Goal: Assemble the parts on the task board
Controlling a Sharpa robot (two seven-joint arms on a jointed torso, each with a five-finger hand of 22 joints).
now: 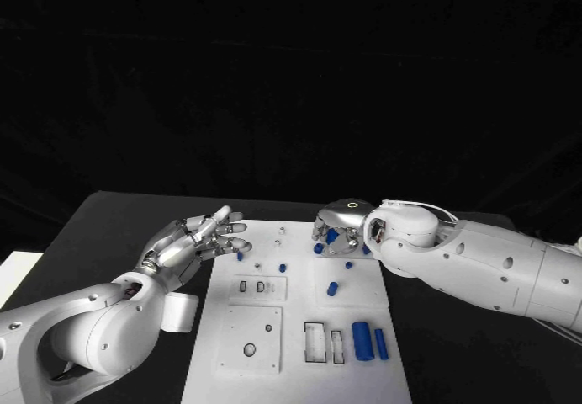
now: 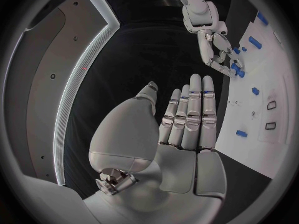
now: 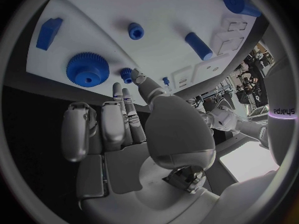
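The white task board (image 1: 304, 383) lies in the middle of the table. My left hand (image 1: 200, 240) hovers at the board's far left corner, fingers stretched out and holding nothing; the left wrist view shows its palm (image 2: 181, 129) bare. My right hand (image 1: 340, 225) hangs over the board's far edge, its fingers (image 3: 121, 112) curled and empty. Just past them stand a large blue gear (image 3: 87, 69) and a small blue gear (image 3: 127, 74), the thumb tip close beside the small one. Two blue cylinders (image 1: 362, 340) lie on the near right of the board.
Small blue pegs (image 1: 332, 288) and a blue block (image 3: 49, 32) are scattered over the board, with rectangular sockets (image 1: 251, 287) and slots (image 1: 315, 342) nearer me. A white box-shaped part of my left arm juts out left of the board.
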